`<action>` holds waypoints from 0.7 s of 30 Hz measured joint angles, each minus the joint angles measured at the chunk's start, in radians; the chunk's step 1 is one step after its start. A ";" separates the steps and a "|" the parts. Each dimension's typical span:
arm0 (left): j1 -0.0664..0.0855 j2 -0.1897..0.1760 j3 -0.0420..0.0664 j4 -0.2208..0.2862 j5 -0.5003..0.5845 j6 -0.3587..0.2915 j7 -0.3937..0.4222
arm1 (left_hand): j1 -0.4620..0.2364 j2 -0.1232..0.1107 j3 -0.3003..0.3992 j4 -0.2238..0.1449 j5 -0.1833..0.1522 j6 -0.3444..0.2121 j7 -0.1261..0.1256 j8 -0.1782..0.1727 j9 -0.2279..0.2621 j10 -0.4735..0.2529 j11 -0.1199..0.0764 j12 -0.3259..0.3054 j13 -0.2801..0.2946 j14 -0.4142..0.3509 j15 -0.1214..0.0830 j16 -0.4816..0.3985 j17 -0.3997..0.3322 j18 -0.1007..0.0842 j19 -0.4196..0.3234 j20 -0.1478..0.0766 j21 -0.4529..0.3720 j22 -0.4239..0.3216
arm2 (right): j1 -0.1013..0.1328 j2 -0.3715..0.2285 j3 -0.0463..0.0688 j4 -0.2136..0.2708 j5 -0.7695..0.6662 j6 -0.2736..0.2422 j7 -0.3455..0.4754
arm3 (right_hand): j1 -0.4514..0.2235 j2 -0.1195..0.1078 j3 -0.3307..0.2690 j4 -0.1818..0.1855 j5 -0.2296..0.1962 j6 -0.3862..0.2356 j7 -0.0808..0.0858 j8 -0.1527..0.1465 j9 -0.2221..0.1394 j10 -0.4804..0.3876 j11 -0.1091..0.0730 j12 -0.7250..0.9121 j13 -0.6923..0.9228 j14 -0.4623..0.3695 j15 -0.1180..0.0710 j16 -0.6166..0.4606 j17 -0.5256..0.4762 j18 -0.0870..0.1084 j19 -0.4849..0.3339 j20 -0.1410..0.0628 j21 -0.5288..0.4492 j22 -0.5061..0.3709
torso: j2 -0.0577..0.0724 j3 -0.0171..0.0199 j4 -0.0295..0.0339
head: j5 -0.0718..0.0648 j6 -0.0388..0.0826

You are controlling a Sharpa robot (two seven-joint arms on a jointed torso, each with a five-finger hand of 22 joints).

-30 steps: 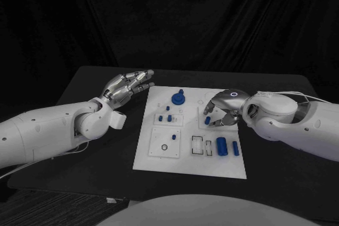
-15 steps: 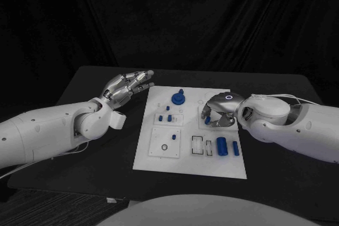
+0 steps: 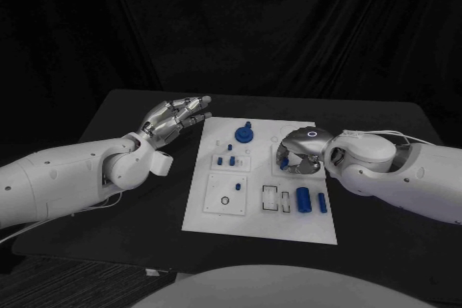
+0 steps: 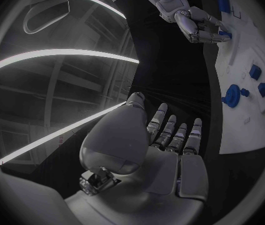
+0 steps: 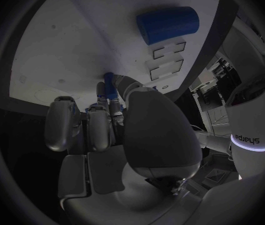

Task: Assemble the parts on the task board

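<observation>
White task board (image 3: 260,221) lies in the middle of the black table (image 3: 385,248), and its near part is bare. A little farther, close to the right edge of the board, a large blue cylinder (image 3: 302,199) lies beside a thinner blue peg (image 3: 322,202), and two small rectangular slots (image 3: 276,199) are just to their left. Toward the left edge at the same depth there is a square plate with a dark ring (image 3: 224,201) on it.

My right hand (image 3: 298,153) is over the right half of the board, just beyond the cylinder. Its fingers are curled downward and they pinch a small blue part (image 5: 109,85) at the tips; in the right wrist view this part is touching the white surface, with the large cylinder and the slots beyond it. I cannot tell if the part sits in a hole.

Left of my right hand, two small blue pegs (image 3: 225,161) stand on a narrow rectangular plate. Farther, near the far edge of the board, a round blue piece with a knob (image 3: 244,133) rests.

My left hand (image 3: 175,117) hangs over the table just beside the far left corner of the board. It holds nothing, and its fingers are straight and a little apart.
</observation>
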 measured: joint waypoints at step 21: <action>0.000 0.006 0.000 -0.007 0.000 0.004 0.000 | 0.008 0.000 0.003 -0.003 0.004 0.007 0.000 0.000 0.001 0.000 0.000 0.004 0.000 0.004 0.004 0.004 0.000 0.000 0.000 0.000 0.000 0.006 | 0.122 -0.040 0.002 0.137 0.001 -0.051 -0.004 | 0.000 0.000 0.013 -0.014 -0.024 0.018 0.009 0.021 0.034 0.038 0.006 0.000 0.003 0.003 0.003 0.000 -0.005 0.000 0.000 0.000 0.000 0.000 | -0.001 0.0000 -0.0015 | 0.005 0.000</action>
